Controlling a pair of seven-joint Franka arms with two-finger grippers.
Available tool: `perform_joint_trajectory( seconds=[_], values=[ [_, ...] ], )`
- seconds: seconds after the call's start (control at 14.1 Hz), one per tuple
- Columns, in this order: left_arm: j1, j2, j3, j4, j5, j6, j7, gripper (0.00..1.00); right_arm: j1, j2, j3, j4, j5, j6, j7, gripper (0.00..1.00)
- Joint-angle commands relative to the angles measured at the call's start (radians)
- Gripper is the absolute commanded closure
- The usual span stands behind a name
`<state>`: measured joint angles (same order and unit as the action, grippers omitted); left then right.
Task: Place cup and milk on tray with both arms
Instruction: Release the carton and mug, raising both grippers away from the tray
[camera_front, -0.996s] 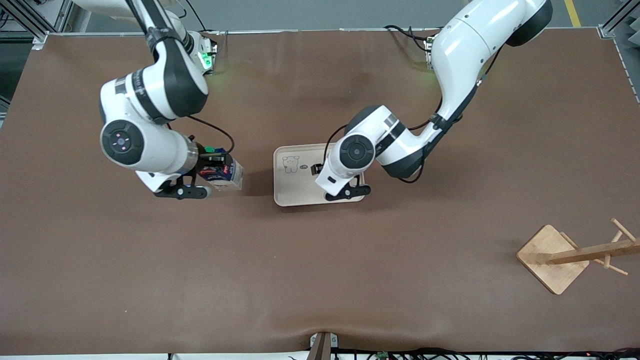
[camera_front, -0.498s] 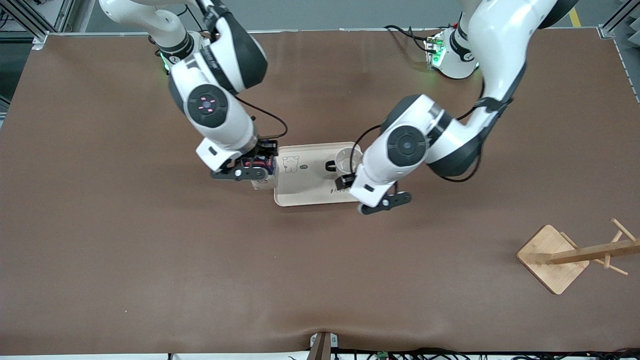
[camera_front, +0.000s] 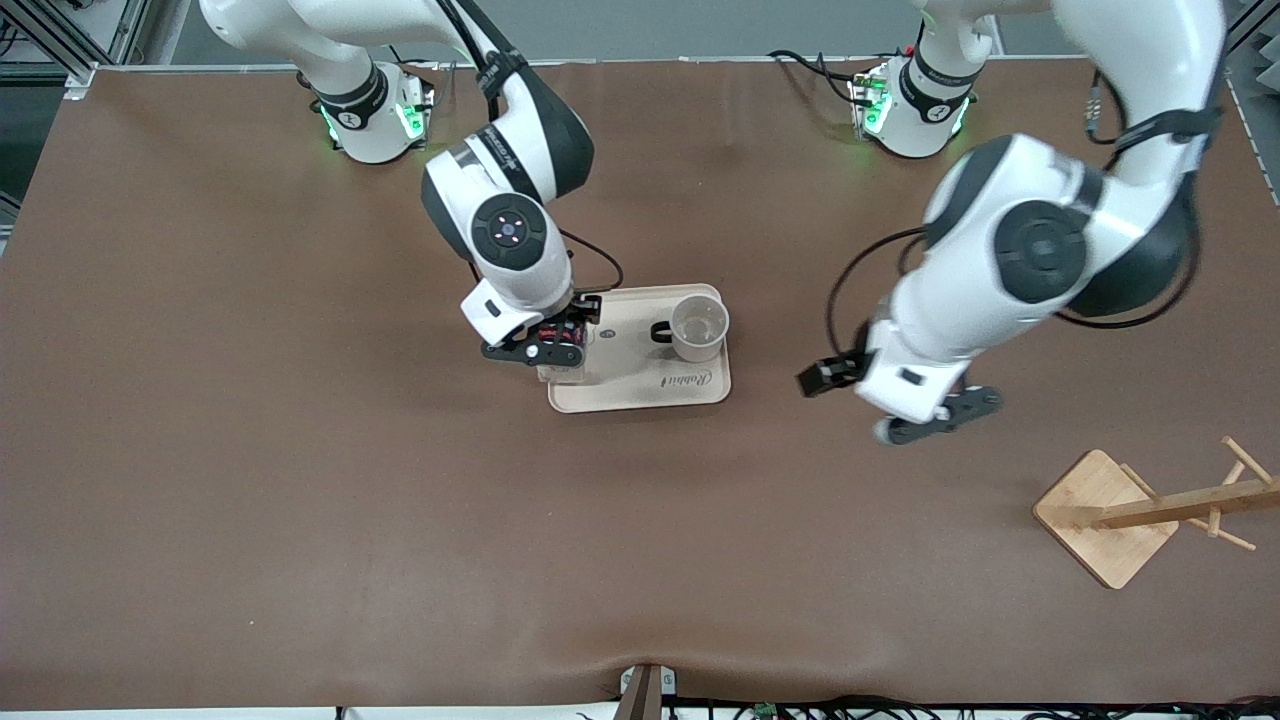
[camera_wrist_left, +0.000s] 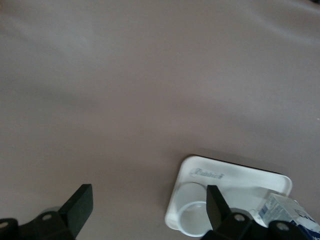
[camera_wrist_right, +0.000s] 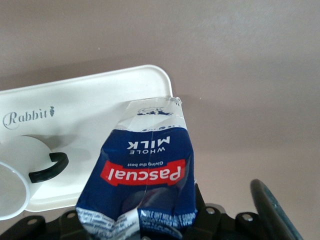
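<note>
We've got the right gripper (camera_front: 552, 347) pinching the milk (camera_wrist_right: 145, 170) tight, hanging over the tray (camera_front: 640, 390) at its edge toward the right arm's end of the table. In the right wrist view the carton's long axis runs from the fingers out toward the tray, pale bottom end leading, so it looks to us upright rather than tipped. It's a dark blue paper carton with a red band and white lettering, crumpled where the fingers squeeze it.

The left gripper (camera_front: 900, 405) is up in the air over bare table, off the tray toward the left arm's end, fingers (camera_wrist_left: 217, 207) spread wide with nothing between them.

The cup (camera_front: 697, 328) stands upright on the tray, in the corner toward the left arm's end and farther from the front camera. Its mouth faces up and its black loop handle (camera_front: 661, 331) points toward the tray's middle. Round, smooth, white.

The tray itself is a flat cream rectangle with rounded corners and "Rabbit" script. Table is a matte brown sheet. A wooden rack (camera_front: 1150, 510) sits well away from the tray, nearer the front camera, toward the left arm's end.
</note>
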<state>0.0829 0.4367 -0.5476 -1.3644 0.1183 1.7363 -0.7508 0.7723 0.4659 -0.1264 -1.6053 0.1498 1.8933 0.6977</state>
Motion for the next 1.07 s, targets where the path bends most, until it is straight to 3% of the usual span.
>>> perform_joint_trajectory(
  seconds=[0.0, 0.07, 0.5, 0.57, 0.64, 1.0],
  values=[
    [0.105, -0.067, -0.006, -0.024, 0.015, -0.052, 0.118, 0.00, 0.012, 0.019, -0.007, 0.011, 0.005, 0.003, 0.026, 0.70],
    [0.151, -0.082, -0.006, -0.024, 0.015, -0.054, 0.180, 0.00, 0.016, 0.023, -0.009, 0.011, 0.007, 0.012, 0.026, 0.56],
    [0.365, -0.168, -0.005, -0.024, 0.015, -0.107, 0.496, 0.00, 0.021, 0.042, -0.007, 0.011, 0.080, 0.036, 0.023, 0.49],
    [0.395, -0.182, -0.006, -0.024, 0.015, -0.110, 0.539, 0.00, 0.025, 0.045, -0.007, 0.011, 0.080, 0.036, 0.023, 0.34],
    [0.415, -0.200, -0.006, -0.024, 0.015, -0.113, 0.562, 0.00, 0.028, 0.045, -0.009, 0.011, 0.080, 0.035, 0.023, 0.02],
    [0.429, -0.278, -0.003, -0.022, 0.015, -0.175, 0.565, 0.00, 0.004, 0.034, -0.012, 0.021, 0.079, 0.021, 0.011, 0.00]
  ],
)
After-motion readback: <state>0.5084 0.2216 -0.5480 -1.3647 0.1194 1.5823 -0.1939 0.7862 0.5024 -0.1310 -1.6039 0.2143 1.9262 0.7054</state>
